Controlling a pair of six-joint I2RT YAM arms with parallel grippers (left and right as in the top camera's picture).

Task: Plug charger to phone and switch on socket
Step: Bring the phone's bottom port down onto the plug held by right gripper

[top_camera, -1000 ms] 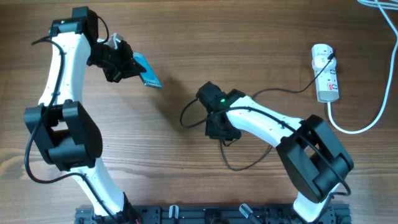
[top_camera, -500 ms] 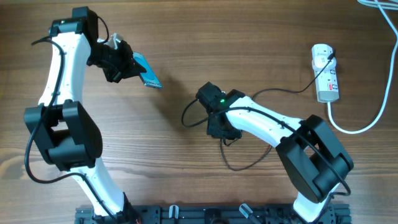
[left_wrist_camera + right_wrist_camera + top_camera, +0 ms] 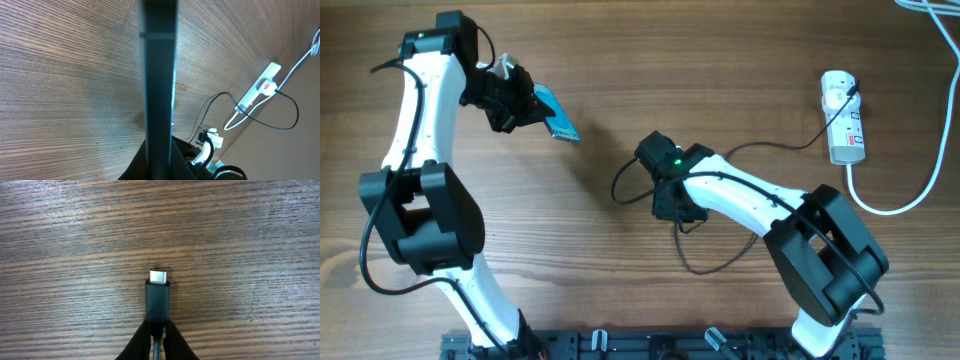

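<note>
My left gripper (image 3: 525,108) is shut on the phone (image 3: 556,114), held on edge above the table at the upper left; its cyan screen shows. In the left wrist view the phone (image 3: 159,75) is a dark edge-on bar rising from the jaws (image 3: 159,160). My right gripper (image 3: 665,200) is closing on the charger's black connector (image 3: 158,297), whose silver tip points away over the wood; the jaws (image 3: 158,330) are closing around its rear. The thin black cable (image 3: 760,146) loops across the table to the socket (image 3: 844,118), a white power strip at the right with a black plug in it.
A thick white cord (image 3: 920,190) curves from the socket along the right edge. The socket and cables also show small in the left wrist view (image 3: 260,89). Bare wood lies between the two grippers.
</note>
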